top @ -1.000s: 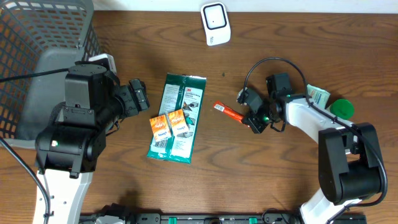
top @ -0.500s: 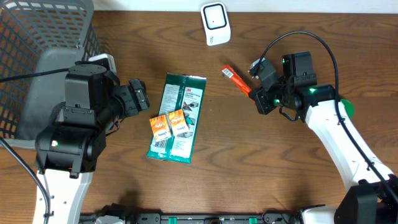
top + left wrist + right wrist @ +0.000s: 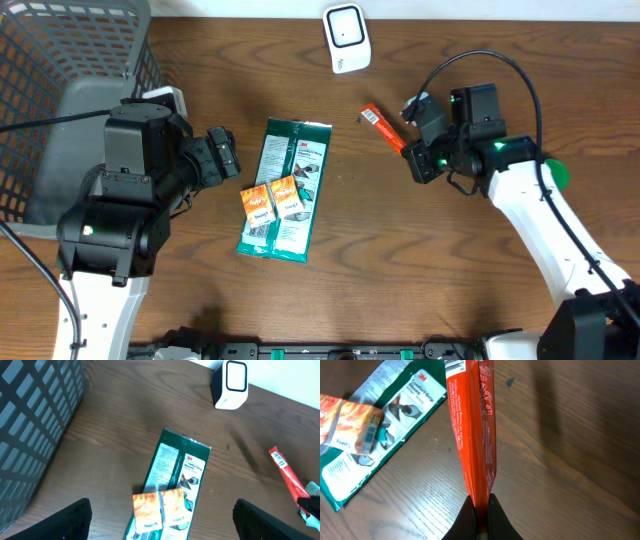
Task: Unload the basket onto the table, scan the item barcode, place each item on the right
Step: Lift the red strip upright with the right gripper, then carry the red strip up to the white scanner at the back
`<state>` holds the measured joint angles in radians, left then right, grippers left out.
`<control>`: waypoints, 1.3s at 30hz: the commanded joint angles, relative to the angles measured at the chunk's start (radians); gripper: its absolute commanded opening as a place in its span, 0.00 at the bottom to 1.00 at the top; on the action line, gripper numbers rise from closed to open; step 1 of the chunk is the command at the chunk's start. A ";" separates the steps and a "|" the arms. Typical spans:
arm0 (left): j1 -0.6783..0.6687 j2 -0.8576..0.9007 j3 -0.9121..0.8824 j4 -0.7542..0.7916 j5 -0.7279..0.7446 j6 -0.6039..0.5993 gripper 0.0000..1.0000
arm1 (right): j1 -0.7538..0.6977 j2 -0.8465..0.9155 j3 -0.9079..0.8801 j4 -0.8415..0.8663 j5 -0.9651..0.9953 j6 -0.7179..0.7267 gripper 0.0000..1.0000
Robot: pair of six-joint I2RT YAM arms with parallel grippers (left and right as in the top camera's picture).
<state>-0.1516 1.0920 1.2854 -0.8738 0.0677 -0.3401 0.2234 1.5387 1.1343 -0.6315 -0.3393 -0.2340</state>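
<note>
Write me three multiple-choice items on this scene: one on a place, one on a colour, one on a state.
1. Where does the white scanner stand?
A. in the basket
B. in a gripper
C. on the table, beyond the green package

2. What colour is the stick packet in the right gripper?
A. blue
B. red
C. white

3. How is the left gripper?
A. open, gripping nothing
B. shut on the scanner
C. shut on the packet

Key: C, the overhead view shows it alone near the far edge. B, the right wrist view shows it red close up. A, its fingers stand wide apart in the left wrist view.
</note>
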 commanded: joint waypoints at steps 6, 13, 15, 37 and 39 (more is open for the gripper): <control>0.003 -0.002 0.013 0.000 -0.016 0.002 0.91 | 0.020 -0.003 0.007 0.010 0.021 0.066 0.01; 0.003 -0.002 0.013 0.000 -0.016 0.002 0.90 | 0.020 -0.003 0.007 0.007 0.028 0.079 0.01; 0.003 -0.002 0.013 0.000 -0.016 0.002 0.90 | 0.020 -0.003 0.007 0.007 0.028 0.088 0.01; 0.003 -0.002 0.013 0.000 -0.016 0.003 0.90 | 0.120 -0.004 0.426 -0.214 0.503 -0.086 0.01; 0.003 -0.002 0.013 0.000 -0.016 0.002 0.90 | 0.126 0.001 0.509 -0.241 0.541 -0.113 0.01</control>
<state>-0.1516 1.0920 1.2854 -0.8738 0.0673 -0.3401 0.3351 1.5433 1.5360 -0.8486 0.0780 -0.2787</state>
